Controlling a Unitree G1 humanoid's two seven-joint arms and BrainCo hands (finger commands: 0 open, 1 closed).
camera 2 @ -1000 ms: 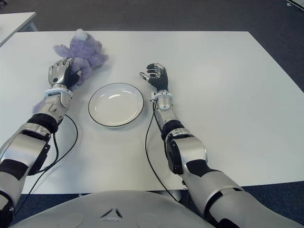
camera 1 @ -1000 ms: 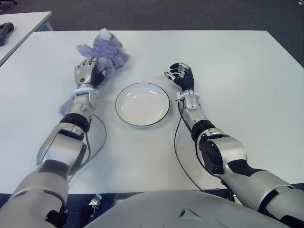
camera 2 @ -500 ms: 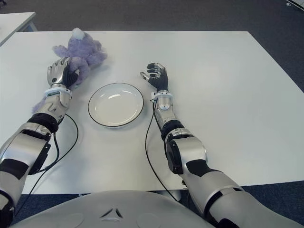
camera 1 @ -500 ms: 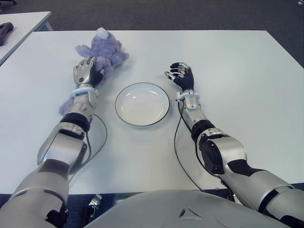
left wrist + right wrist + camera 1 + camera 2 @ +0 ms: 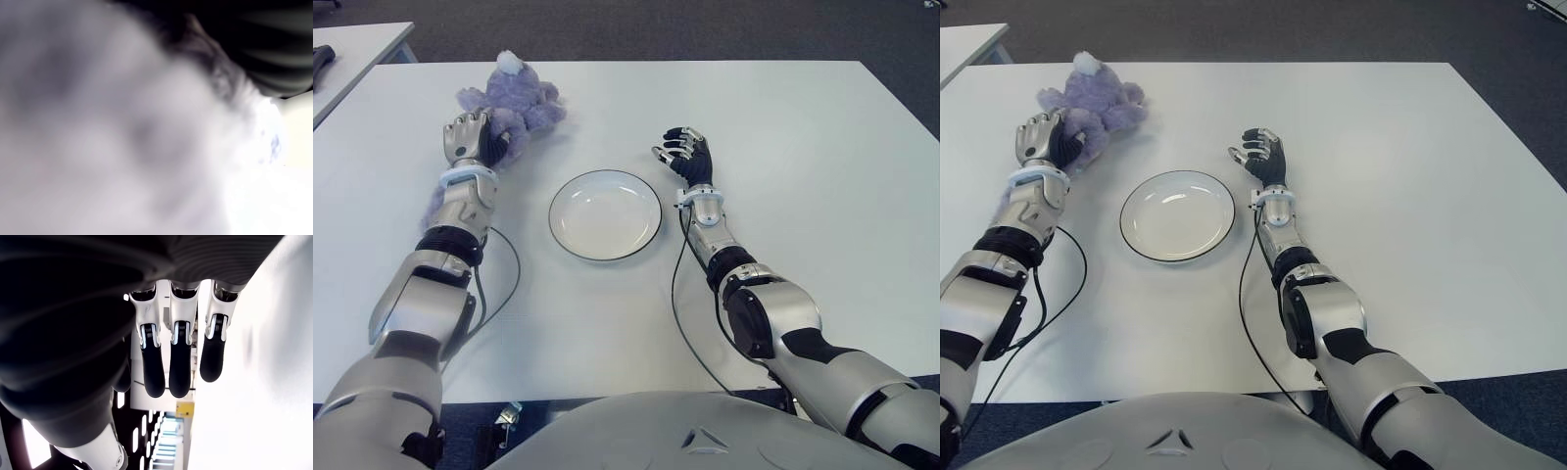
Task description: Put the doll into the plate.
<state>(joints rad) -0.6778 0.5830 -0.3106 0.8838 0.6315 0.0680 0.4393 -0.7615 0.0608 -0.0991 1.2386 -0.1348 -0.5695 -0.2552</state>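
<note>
A fluffy purple doll (image 5: 524, 98) with a white tuft lies at the far left of the white table (image 5: 803, 147). My left hand (image 5: 468, 137) sits on the doll's near side with its fingers curled into the plush; part of the doll shows under that forearm. Purple fur (image 5: 98, 137) fills the left wrist view. A white plate (image 5: 605, 215) with a dark rim stands in the middle, to the right of the doll and apart from it. My right hand (image 5: 685, 152) shows just right of the plate, its fingers (image 5: 179, 367) relaxed and holding nothing.
Black cables (image 5: 680, 294) run from both wrists across the table towards its near edge. A second white table (image 5: 352, 49) stands beyond the left edge with a dark object (image 5: 321, 54) on it. Dark floor lies past the far edge.
My left hand has moved left and away from me, and the doll has shifted with it, farther from the plate. The right hand and plate have not moved.
</note>
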